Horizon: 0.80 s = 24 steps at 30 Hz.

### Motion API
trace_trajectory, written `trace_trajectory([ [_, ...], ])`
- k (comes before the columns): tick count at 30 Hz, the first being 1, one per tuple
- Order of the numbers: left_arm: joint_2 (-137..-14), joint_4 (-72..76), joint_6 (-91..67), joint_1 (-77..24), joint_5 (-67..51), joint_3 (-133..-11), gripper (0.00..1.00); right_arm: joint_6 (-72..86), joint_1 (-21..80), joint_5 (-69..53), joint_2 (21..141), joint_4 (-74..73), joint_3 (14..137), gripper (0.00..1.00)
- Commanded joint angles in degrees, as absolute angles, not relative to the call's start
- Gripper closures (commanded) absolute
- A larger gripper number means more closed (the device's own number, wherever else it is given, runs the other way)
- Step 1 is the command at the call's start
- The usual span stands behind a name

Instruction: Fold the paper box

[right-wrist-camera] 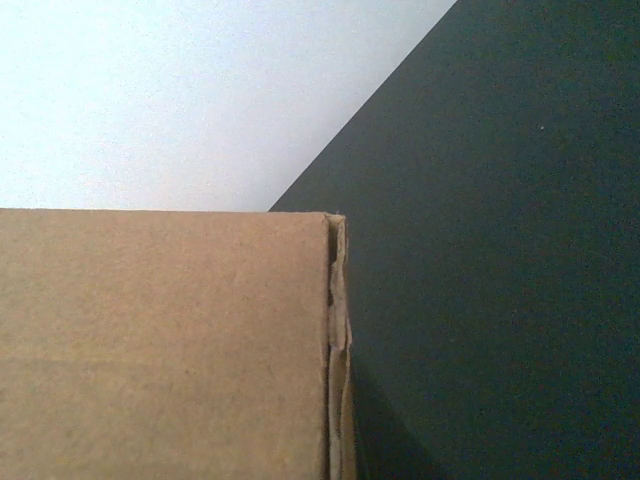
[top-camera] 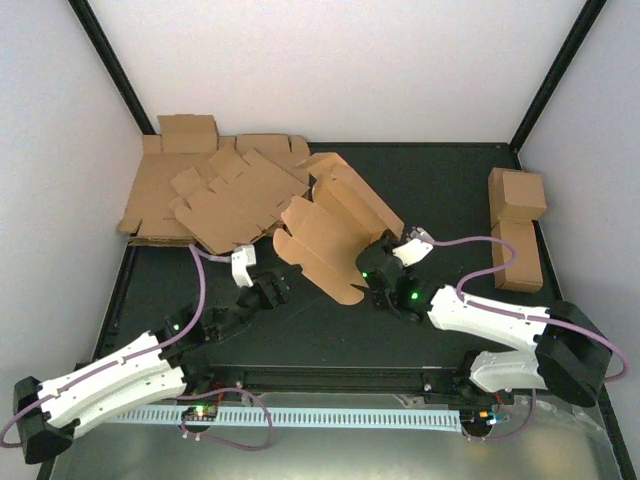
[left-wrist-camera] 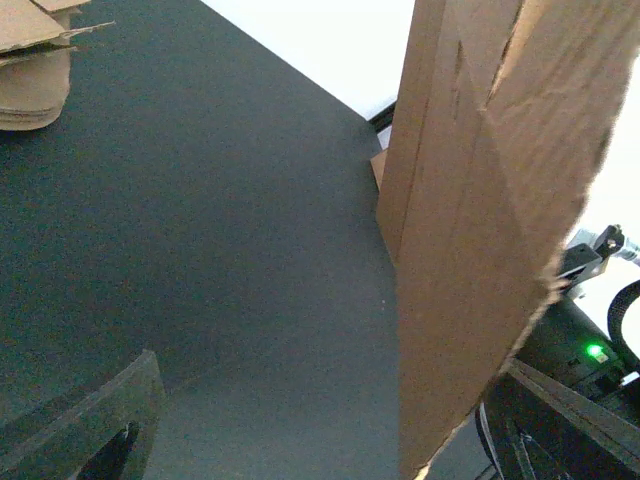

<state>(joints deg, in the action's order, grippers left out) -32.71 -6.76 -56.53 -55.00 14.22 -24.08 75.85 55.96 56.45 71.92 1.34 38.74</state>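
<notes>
Paper box (top-camera: 330, 232): a part-raised brown sheet at mid-table (top-camera: 450, 200), with panels and tabbed flaps tilted up.
Left gripper (top-camera: 275, 290): sits at the box's near-left edge. Only the left wrist view shows its fingers (left-wrist-camera: 95, 425) spread wide, with a box panel (left-wrist-camera: 470, 220) standing upright between them and unclamped.
Right gripper (top-camera: 378, 265): sits against the near-right edge. Its wrist view is filled by a cardboard corner (right-wrist-camera: 160, 340) and no fingers show, so its grip cannot be told.
Top view, and a sliver in the left wrist view: the finished cartons (top-camera: 518, 225) at far right.
Stack of flat blanks (top-camera: 200, 195): far-left corner, with only its edge visible from the left wrist (left-wrist-camera: 30, 70).
</notes>
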Motion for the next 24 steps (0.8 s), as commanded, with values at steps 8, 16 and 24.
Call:
trace_trajectory([
  [8, -36.0, 4.1, -52.4, -55.3, 14.5, -25.2, 0.25, 76.1, 56.4, 58.1, 70.0, 3.1, 37.9, 0.98],
  [16, -38.0, 6.6, -51.4, -55.2, 16.3, -26.5, 0.79, 76.1, 56.6, 56.7, 71.1, 4.6, 37.4, 0.98],
  [24, -38.4, 4.1, -46.7, -55.2, 18.3, -29.2, 0.98, 77.0, 56.5, 52.9, 73.3, 4.1, 37.9, 0.64],
])
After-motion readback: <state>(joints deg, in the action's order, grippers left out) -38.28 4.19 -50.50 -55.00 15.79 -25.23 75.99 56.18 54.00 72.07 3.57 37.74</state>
